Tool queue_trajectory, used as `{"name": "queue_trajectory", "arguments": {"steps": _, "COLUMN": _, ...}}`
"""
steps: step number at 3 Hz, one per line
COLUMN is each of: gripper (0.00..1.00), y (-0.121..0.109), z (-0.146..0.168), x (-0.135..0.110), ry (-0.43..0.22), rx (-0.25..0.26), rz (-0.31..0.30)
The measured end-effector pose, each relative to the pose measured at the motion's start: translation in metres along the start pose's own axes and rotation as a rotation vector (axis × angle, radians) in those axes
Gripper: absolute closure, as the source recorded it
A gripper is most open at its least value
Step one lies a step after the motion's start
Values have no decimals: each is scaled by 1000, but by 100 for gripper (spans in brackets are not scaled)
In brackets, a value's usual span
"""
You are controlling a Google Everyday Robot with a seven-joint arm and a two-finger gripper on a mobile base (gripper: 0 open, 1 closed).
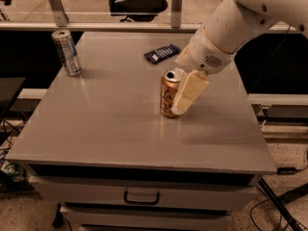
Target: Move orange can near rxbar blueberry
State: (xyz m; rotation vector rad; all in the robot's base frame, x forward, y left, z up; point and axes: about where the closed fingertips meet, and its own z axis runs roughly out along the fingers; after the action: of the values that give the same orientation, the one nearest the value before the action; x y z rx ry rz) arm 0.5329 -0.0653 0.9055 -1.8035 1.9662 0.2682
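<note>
The orange can [168, 94] stands upright on the grey table [110, 129], right of the middle. My gripper [182, 100] reaches down from the upper right and sits right against the can's right side, covering part of it. The rxbar blueberry [162, 53], a flat dark navy wrapper, lies on the table behind the can, about a can's height farther back.
A taller slim silver can [67, 52] stands at the table's back left. The table has a drawer with a handle [141, 197] below its front edge. A rail [120, 27] and an office chair [137, 1] are behind the table.
</note>
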Motion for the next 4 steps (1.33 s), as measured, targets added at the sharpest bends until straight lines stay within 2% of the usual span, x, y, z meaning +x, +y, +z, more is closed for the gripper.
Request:
{"name": "queue_trajectory", "arguments": {"steps": 1, "gripper": 39, "y": 0, "z": 3, "x": -4, "ry": -2, "rx": -4, "rz": -5}}
{"name": "queue_trajectory", "arguments": {"steps": 2, "gripper": 69, "y": -1, "z": 5, "x": -10, "ry": -8, "rx": -26, "rz": -2}}
{"name": "queue_trajectory", "arguments": {"steps": 3, "gripper": 93, "y": -16, "z": -1, "x": -25, "ry": -20, "rx": -21, "rz": -2}}
{"name": "queue_trajectory", "arguments": {"steps": 4, "gripper": 100, "y": -54, "z": -3, "x": -39, "ry": -25, "rx": 7, "rz": 19}}
